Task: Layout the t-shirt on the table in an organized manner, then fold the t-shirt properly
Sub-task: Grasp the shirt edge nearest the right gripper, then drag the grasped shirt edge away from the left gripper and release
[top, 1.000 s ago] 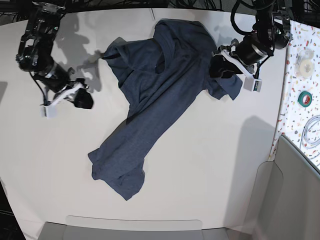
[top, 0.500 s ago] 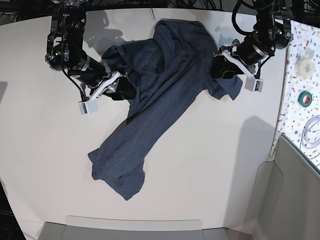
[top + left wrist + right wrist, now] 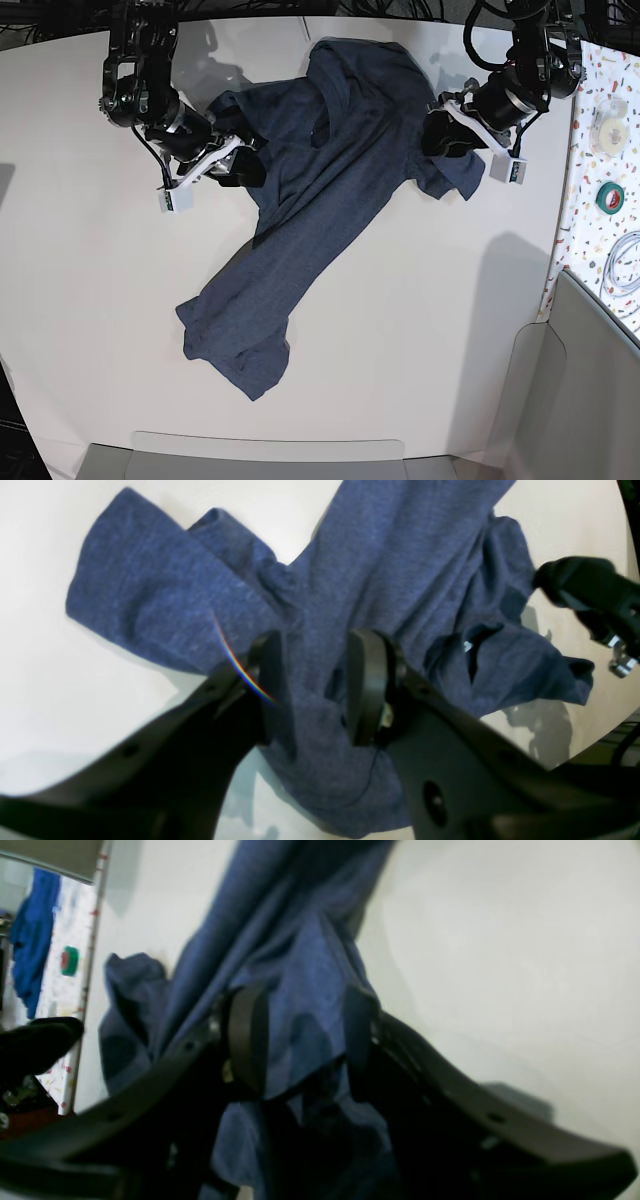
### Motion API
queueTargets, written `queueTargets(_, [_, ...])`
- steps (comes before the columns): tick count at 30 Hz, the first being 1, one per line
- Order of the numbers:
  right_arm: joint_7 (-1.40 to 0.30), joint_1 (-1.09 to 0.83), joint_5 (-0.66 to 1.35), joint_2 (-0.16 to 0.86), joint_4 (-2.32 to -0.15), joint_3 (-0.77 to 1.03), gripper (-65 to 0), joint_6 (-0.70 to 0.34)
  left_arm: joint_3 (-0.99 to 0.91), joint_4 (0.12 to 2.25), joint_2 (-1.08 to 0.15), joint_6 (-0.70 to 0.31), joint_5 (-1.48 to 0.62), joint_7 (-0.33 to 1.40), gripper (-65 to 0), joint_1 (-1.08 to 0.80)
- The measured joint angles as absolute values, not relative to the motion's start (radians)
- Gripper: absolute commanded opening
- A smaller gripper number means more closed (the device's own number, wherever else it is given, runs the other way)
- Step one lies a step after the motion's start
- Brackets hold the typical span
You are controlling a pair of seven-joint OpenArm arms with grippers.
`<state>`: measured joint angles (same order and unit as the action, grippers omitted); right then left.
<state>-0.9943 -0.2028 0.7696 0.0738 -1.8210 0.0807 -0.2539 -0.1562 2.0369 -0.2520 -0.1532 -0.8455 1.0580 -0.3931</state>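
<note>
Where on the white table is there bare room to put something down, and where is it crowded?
The large white table is bare left of the dark navy-blue cloth t-shirt, and again between the shirt and the speckled strip. The far edge is crowded: the left gripper and right gripper both straddle shirt folds there.

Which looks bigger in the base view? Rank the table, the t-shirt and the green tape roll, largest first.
1. The table, filling most of the view.
2. The t-shirt, spread diagonally across it.
3. The green tape roll, small on the speckled strip.
</note>
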Motion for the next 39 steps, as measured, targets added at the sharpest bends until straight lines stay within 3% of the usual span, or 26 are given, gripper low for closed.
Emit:
queueTargets(11, [-0.878, -0.235, 0.773, 0.070, -1.821, 0.111, -40.1, -0.250, -0.156, 2.037, -0.252, -0.153, -0.846, 1.058, -45.1, -0.393])
queueTargets(26, [-0.882, -0.221, 0.773, 0.038, -1.730, 0.102, -40.5, -0.248, -0.156, 2.037, -0.252, -0.153, -0.846, 1.058, -45.1, -0.393])
queueTargets(28, [-0.882, -0.221, 0.773, 0.038, -1.732, 0.102, -45.2, -0.248, -0.156, 2.037, -0.252, -0.153, -0.846, 1.058, -45.1, -0.393])
queueTargets(31, [-0.886, -0.219, 0.773, 0.038, -1.732, 0.102, -63.0, -0.248, -0.156, 2.037, -0.252, -0.153, -0.846, 1.058, -45.1, -0.393])
queueTargets(32, [-0.889, -0.215, 0.773, 0.038, -1.732, 0.102, -65.0, -0.249, -0.156, 2.037, -0.252, -0.154, -0.846, 1.058, -45.1, -0.393])
queueTargets(39, [-0.969, -0.109, 0.774, 0.043, -1.732, 0.102, -65.0, -0.251, -0.156, 2.035, -0.252, -0.153, -0.846, 1.058, -45.1, -0.393])
